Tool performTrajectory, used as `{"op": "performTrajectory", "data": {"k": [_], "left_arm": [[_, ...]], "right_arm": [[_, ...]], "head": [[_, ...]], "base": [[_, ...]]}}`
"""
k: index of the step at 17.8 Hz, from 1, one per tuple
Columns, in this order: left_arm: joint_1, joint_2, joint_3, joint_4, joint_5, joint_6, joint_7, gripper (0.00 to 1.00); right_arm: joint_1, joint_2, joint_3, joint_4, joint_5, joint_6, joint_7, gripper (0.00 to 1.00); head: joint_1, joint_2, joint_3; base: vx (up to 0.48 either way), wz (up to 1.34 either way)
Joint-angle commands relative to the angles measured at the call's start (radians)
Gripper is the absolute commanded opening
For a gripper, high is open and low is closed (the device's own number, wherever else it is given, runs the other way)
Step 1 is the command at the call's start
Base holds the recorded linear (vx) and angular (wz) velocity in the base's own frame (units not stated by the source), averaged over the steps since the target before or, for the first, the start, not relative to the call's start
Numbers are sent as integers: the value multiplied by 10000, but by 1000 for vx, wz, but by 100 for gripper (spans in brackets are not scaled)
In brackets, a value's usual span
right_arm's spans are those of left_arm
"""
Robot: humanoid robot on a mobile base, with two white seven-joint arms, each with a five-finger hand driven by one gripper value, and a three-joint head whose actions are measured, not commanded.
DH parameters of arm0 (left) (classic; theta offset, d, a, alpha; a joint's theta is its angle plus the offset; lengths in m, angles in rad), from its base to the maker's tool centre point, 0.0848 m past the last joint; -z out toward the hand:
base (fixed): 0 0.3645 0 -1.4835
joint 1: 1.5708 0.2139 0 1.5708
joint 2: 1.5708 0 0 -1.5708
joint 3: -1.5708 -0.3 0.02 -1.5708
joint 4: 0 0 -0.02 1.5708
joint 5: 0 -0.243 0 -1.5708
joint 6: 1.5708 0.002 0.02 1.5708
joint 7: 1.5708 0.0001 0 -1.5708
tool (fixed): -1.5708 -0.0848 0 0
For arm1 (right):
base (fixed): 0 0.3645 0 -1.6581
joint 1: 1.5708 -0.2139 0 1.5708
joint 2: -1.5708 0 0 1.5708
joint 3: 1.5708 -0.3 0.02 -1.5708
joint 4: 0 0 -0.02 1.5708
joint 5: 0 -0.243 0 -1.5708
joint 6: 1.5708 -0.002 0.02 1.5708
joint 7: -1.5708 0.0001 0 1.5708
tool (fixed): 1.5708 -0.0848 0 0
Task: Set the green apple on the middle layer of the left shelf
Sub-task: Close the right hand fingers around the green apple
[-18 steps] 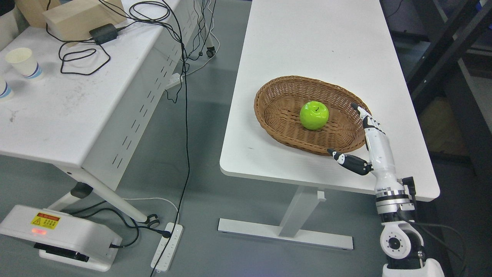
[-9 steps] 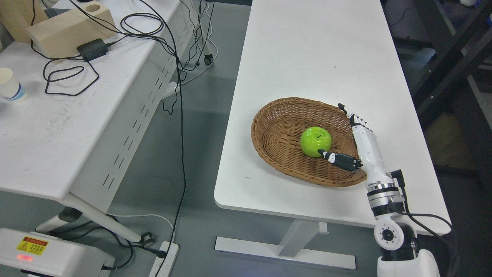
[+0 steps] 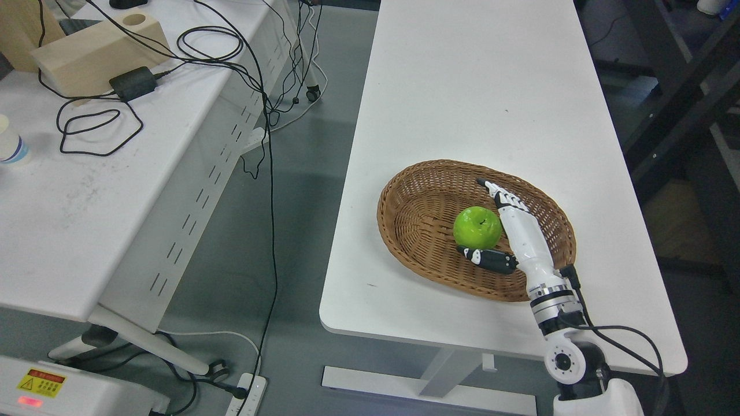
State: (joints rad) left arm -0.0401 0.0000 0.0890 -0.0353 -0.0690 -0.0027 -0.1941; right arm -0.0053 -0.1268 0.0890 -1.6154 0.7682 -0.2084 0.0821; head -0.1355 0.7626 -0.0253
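Apple (image 3: pixel 477 227), bright green with its stem dimple up, sits near the middle of an oval wicker basket (image 3: pixel 415 199). The basket rests on a white surface (image 3: pixel 480 86), toward its near end. The right hand (image 3: pixel 504 225) reaches in over the basket's near right rim, its white forearm rising from the lower right of the view. Its fingers (image 3: pixel 498 193) stretch straight along the apple's right side, and the dark thumb (image 3: pixel 488 258) lies just below the apple; both are right beside the fruit, but the hand is spread and grasps nothing. Whether a finger actually touches the apple cannot be told. To the left, across a strip of grey floor (image 3: pixel 300 190), stands a second white surface (image 3: pixel 75 202) carrying a wooden block (image 3: pixel 92 49), a black adapter (image 3: pixel 133 84) with looping cables, and a paper cup (image 3: pixel 10 145) at the edge of view.
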Motion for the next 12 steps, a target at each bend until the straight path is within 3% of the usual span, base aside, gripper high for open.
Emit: {"op": "performTrajectory", "data": {"k": [1,12], "left_arm": [[-14,175,0,0,0,12,8,100],[-14,175,0,0,0,-4,8,100]], "right_arm": [[-208,10,598,399,249,-18,-8,99],[-530,41,613,737,325,473,-23,83]], "head": [[0,0,0],[0,0,0]], "base": [[23,0],[2,0]]}}
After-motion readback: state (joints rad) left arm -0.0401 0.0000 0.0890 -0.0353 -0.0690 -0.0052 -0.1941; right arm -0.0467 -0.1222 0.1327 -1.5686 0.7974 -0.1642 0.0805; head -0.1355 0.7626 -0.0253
